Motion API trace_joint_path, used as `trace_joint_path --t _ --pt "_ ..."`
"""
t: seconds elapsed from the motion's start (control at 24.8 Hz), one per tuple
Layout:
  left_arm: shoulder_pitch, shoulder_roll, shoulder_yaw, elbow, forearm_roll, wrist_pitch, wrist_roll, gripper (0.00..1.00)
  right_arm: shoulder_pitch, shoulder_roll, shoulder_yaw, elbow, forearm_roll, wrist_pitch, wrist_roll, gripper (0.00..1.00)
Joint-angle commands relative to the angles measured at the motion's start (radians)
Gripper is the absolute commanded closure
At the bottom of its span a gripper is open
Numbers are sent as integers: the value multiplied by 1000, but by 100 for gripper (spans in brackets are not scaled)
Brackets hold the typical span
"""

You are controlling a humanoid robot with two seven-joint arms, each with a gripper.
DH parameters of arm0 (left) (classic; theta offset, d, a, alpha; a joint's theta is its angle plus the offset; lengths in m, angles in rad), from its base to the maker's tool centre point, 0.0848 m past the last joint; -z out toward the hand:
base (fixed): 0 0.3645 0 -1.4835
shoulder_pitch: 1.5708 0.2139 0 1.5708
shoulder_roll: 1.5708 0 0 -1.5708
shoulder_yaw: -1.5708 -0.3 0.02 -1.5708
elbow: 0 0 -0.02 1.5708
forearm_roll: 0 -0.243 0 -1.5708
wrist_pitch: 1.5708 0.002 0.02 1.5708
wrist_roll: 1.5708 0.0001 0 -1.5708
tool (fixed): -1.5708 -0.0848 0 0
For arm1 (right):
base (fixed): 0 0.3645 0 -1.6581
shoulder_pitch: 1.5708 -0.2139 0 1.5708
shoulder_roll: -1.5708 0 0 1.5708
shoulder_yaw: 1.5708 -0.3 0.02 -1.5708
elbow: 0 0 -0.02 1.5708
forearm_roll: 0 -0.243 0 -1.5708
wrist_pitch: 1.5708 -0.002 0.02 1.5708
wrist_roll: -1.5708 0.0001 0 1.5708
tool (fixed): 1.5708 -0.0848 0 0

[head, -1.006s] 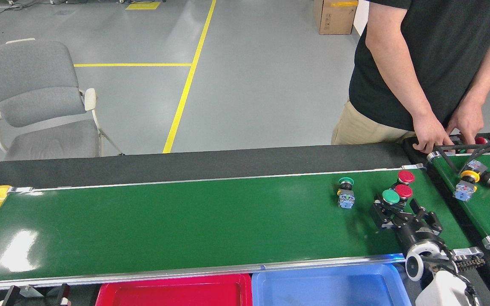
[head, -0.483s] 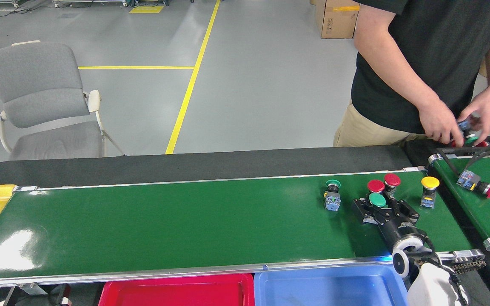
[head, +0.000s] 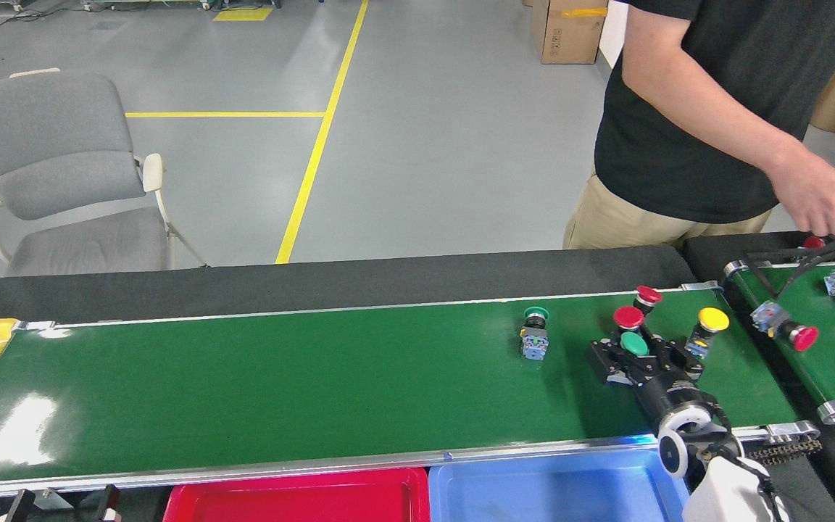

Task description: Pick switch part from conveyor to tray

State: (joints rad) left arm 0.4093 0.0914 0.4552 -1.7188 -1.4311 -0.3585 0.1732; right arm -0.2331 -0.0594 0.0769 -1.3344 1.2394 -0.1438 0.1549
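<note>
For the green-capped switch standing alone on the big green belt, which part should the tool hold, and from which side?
Probably the narrow body under the cap of the green-capped switch, taken from above with the fingers closing sideways. It lies on its side on the conveyor, apart from the other switches, so both sides are free; the wide cap would stop it slipping.

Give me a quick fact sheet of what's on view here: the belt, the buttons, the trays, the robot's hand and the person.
Belt: wide green conveyor
Switches on it: green-capped switch alone; red-capped switch; another red one at the far rail; yellow-capped switch
Right gripper: fingers either side of a green-capped switch; grip cannot be judged
Left gripper: fingertips in view at the bottom left edge
Trays: red tray and blue tray, at the near edge
Person's hand: over the narrower side belt
</note>
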Motion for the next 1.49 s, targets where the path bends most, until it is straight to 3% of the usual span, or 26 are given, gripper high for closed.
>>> trace_joint_path --t 0.0,0.08,0.16,0.32,0.48,0.52,0.56,0.6,0.76,0.89,1.05,1.13,1.25,1.37,1.45 --pt "0 4 8 -10 0 4 3 0 20 16 64 -98 0 1 31 99" --pt "-1 4 8 -10 0 6 3 0 46 29 161 -166 3 9 57 99" --pt "-1 4 8 -10 0 4 3 0 46 52 254 -164 11 12 58 98" --pt "-1 7 7 -12 0 4 3 0 20 150 377 -160 18 7 81 99" --pt "-1 5 11 -10 1 7 3 0 25 184 644 -163 31 13 75 98" --pt "-1 5 10 -10 0 6 3 0 29 187 696 -163 31 12 69 91" --pt "-1 5 10 -10 1 7 3 0 29 188 738 -163 32 12 61 55" --pt "-1 5 10 -10 1 7 3 0 29 193 761 -163 31 12 60 2" --pt "0 4 10 -10 0 6 3 0 23 197 761 -169 25 1 58 0" --pt "6 5 7 -10 0 3 2 0 31 185 692 -201 20 1 58 0" --pt "55 16 -10 -30 4 -10 -4 0 118 170 419 -267 18 10 -35 0" --pt "66 16 -39 -56 4 -71 -4 0 170 171 273 -275 18 12 -100 0" --pt "17 -1 -85 -58 4 -244 -8 0 267 167 18 -273 20 12 -141 0" --pt "-64 -2 -204 -58 0 -269 -72 0 318 156 -63 -273 43 41 -141 1" --pt "-115 2 -296 -58 -12 -258 -118 0 310 135 -63 -269 103 142 -140 1"
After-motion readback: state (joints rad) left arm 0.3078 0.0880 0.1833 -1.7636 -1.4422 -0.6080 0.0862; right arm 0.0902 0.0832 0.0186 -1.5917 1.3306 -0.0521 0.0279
